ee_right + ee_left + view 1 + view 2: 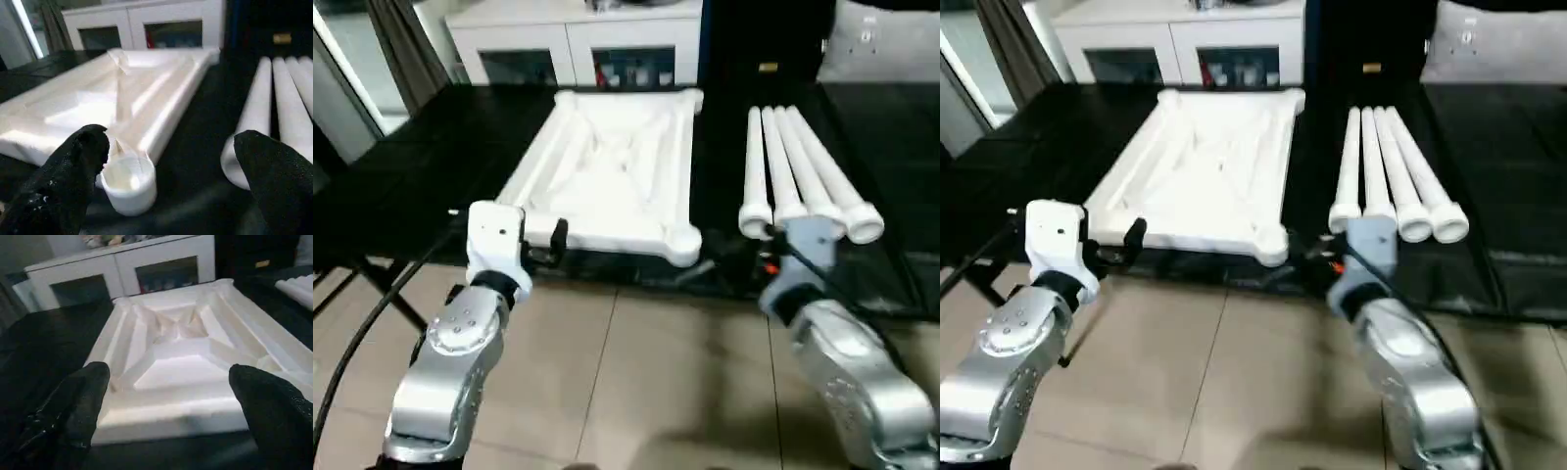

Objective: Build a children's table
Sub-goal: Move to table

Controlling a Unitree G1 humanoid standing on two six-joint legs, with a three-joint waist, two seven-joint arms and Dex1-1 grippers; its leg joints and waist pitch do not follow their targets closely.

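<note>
The white table top (612,166) lies ribbed underside up on the black-covered worktable (440,176), at about 1 o'clock from the left gripper (171,396), whose fingers are spread wide on nothing. The right gripper (166,166), likewise spread and empty, sits between the top's near corner socket (128,183) at 11 o'clock and the four legs (803,176) at 1 o'clock. A white cabinet (578,44) stands beyond; tan floor tiles (656,372) lie below.

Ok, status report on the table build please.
Both end effectors open, empty. Table top upside down, four legs lying beside it, none fitted. Nothing in the way.
</note>
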